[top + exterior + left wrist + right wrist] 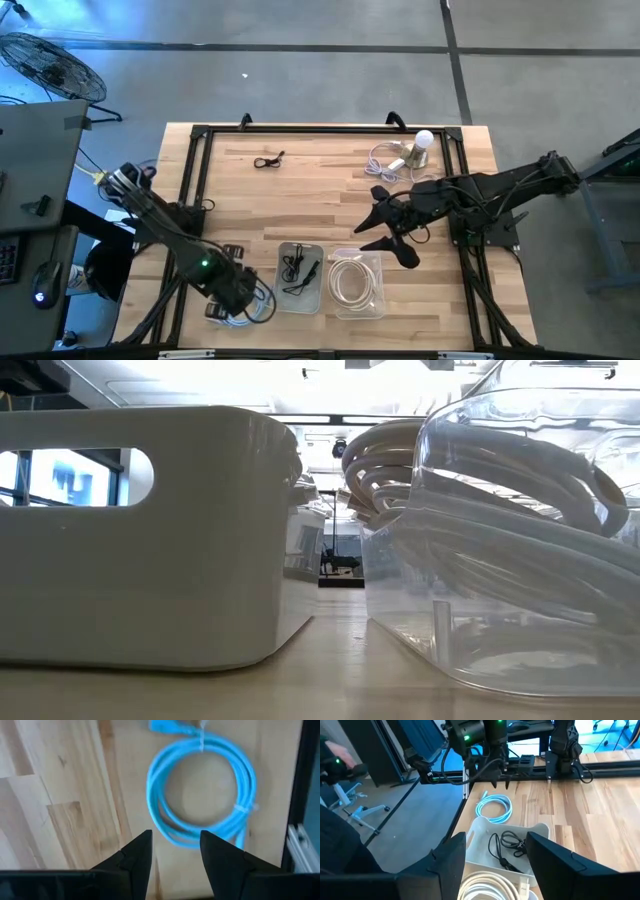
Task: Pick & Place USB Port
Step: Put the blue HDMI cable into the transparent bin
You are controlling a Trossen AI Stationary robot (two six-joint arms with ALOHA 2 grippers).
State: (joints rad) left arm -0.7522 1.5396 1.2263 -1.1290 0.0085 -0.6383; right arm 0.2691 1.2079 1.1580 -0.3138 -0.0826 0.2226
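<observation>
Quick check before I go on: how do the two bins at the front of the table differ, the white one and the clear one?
The white bin is opaque with a cut-out handle in its wall; the clear bin is see-through plastic. The white bin holds two thin black cables, each bundled; the clear bin holds a thick white cable, neatly coiled. Both sit side by side at the front edge, open-topped, each with cable inside.

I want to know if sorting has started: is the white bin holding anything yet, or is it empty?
Not empty. The white bin holds two black cables separately bundled on its floor, visible in the right wrist and high views.
</observation>
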